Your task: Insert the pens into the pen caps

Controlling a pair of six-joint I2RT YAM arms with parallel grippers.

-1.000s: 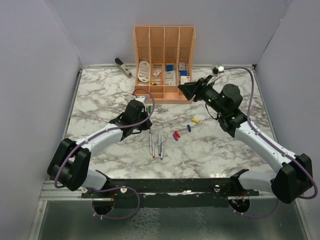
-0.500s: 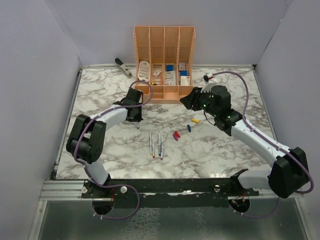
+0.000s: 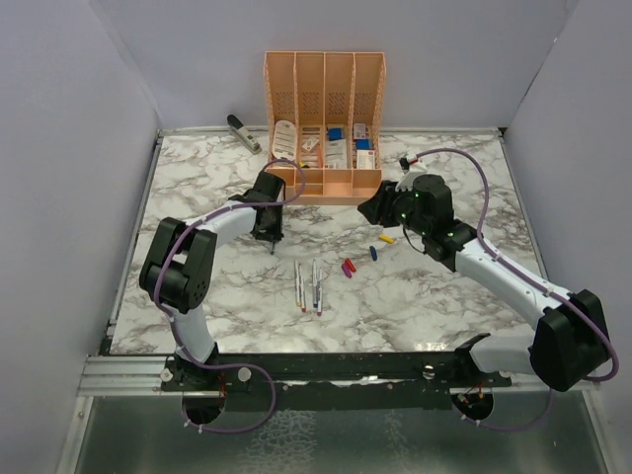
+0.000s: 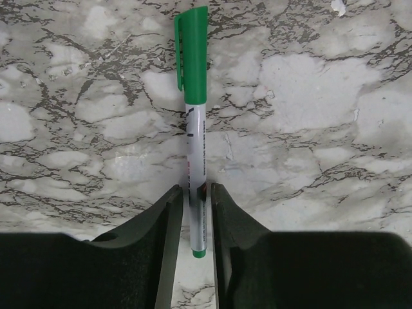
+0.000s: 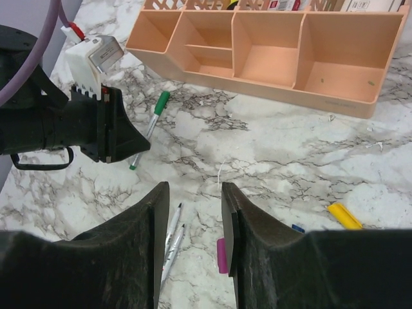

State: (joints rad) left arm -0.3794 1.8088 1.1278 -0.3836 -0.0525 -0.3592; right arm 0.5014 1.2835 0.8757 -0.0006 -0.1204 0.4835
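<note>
My left gripper (image 3: pixel 270 233) (image 4: pixel 197 193) is opening around a white pen (image 4: pixel 196 161) that wears the green cap (image 4: pixel 192 51). This pen lies low along the marble table (image 3: pixel 444 296) and also shows in the right wrist view (image 5: pixel 149 129). My right gripper (image 3: pixel 368 205) (image 5: pixel 192 193) is open and empty, above the table near the loose caps. Four uncapped pens (image 3: pixel 308 286) lie side by side at the table's middle. The yellow cap (image 3: pixel 386 238) (image 5: pixel 344 215), blue cap (image 3: pixel 373 252) and red and purple caps (image 3: pixel 348 267) lie to their right. The purple cap (image 5: pixel 221 254) lies just under my right finger.
A peach organiser (image 3: pixel 324 183) (image 5: pixel 335 84) with white and blue items stands at the back centre. A grey stapler (image 3: pixel 244 133) lies at the back left. Purple walls close in the table on three sides.
My left arm has folded back and carried the green-capped pen up and left, down to the table. My right gripper has come lower and nearer, toward the caps.
</note>
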